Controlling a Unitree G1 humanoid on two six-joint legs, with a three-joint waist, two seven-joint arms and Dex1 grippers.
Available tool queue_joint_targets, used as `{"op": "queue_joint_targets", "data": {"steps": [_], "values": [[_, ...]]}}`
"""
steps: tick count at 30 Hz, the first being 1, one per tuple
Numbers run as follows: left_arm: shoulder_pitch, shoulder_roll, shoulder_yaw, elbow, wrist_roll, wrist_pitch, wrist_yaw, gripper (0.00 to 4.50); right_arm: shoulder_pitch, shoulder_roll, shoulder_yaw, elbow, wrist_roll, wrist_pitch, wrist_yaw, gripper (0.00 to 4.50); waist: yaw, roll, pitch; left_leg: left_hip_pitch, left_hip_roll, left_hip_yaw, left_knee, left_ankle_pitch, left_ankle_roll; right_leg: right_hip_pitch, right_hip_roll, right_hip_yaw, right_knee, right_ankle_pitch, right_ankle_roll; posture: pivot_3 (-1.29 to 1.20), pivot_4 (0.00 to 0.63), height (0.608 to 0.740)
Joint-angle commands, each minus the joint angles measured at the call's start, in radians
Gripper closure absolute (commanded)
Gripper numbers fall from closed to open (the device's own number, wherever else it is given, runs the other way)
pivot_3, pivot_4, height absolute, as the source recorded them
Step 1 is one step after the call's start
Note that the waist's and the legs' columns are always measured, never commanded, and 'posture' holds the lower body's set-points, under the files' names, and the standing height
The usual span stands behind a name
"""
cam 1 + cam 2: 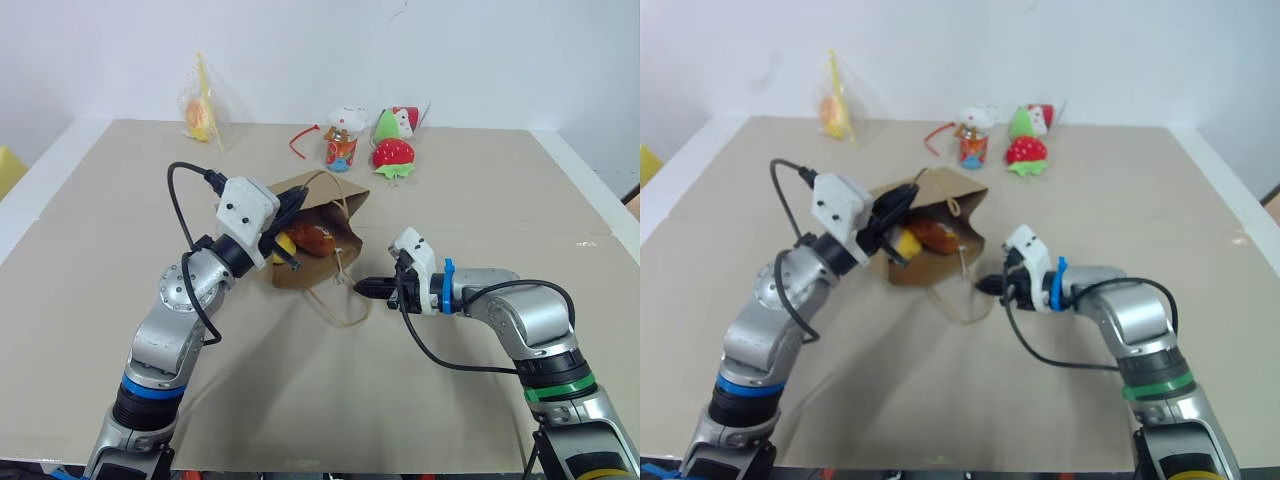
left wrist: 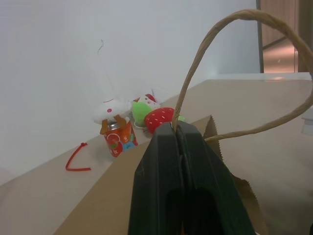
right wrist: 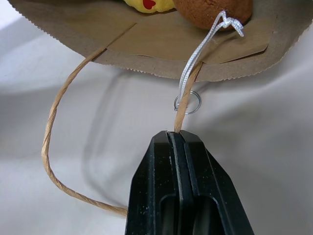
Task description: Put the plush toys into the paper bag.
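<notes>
The brown paper bag (image 1: 345, 200) lies on its side mid-table, mouth toward me. Inside the mouth sit two plush toys, a brown one (image 1: 316, 238) and a white-and-yellow one (image 1: 285, 245). My left gripper (image 1: 296, 200) is shut on the bag's upper cord handle (image 2: 230, 29) at the rim, holding that side up. My right gripper (image 1: 362, 286) is shut on the lower cord handle (image 3: 54, 122), just in front of the mouth and close to the table. A silver string with a small ring (image 3: 187, 103) hangs out from the brown toy (image 3: 210, 10).
At the table's far side stand a red strawberry plush (image 1: 392, 153), a green-and-white plush (image 1: 398, 122), a cup-shaped toy (image 1: 341, 140), a red cord (image 1: 303, 138) and a clear plastic bag (image 1: 203, 110). The tabletop (image 1: 480, 200) is brown cardboard with white edges.
</notes>
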Motion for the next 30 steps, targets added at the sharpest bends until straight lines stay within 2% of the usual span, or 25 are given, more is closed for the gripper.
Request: {"op": "queue_joint_targets", "data": {"steps": [1, 7, 12, 19, 24, 30], "values": [[-0.021, 0.0, 0.014, -0.011, 0.008, -0.022, 0.003, 4.5, -0.031, -0.007, -0.036, -0.044, 0.05, -0.03, 0.051, 4.44, 0.0, 0.0, 0.0, 0.0, 0.0, 0.0, 0.0, 0.0, 0.0, 0.0, 0.0, 0.0, 0.0, 0.0, 0.0, 0.0, 0.15, 0.74], [-0.074, 0.009, 0.03, 0.002, -0.001, -0.023, -0.005, 4.5, -0.133, -0.059, -0.193, -0.054, 0.184, 0.02, 0.098, 4.44, 0.0, 0.0, 0.0, 0.0, 0.0, 0.0, 0.001, 0.0, 0.0, 0.0, 0.0, 0.0, 0.0, 0.0, 0.0, 0.0, 0.15, 0.74], [-0.144, 0.009, 0.056, 0.018, -0.031, -0.002, -0.012, 4.5, -0.233, -0.2, -0.295, -0.088, 0.308, 0.133, 0.151, 4.44, 0.001, 0.0, 0.0, -0.001, 0.0, 0.0, 0.001, 0.0, 0.0, 0.0, 0.0, 0.0, 0.0, 0.0, 0.0, 0.0, 0.15, 0.74], [-0.173, -0.025, 0.101, 0.015, -0.105, 0.076, 0.014, 4.5, -0.351, -0.382, -0.346, -0.101, 0.485, 0.386, 0.178, 4.44, 0.0, 0.0, 0.0, -0.001, 0.0, 0.001, 0.0, -0.001, 0.001, -0.001, -0.001, 0.0, -0.001, 0.0, 0.0, 0.0, 0.15, 0.74], [-0.135, -0.021, 0.097, 0.046, -0.108, 0.077, 0.0, 4.5, -0.336, -0.419, -0.255, -0.106, 0.421, 0.308, 0.193, 4.44, -0.001, 0.0, 0.0, 0.0, 0.0, 0.0, 0.001, -0.001, 0.001, 0.0, 0.0, 0.0, -0.001, 0.0, 0.0, 0.0, 0.15, 0.74], [-0.108, -0.008, 0.07, 0.077, -0.08, 0.041, -0.025, 4.5, -0.326, -0.322, -0.122, -0.011, 0.225, 0.074, 0.128, 4.44, -0.001, 0.001, 0.0, -0.001, 0.001, 0.001, 0.002, -0.001, 0.001, 0.0, 0.0, 0.0, -0.001, 0.001, 0.0, 0.0, 0.15, 0.74]]}}
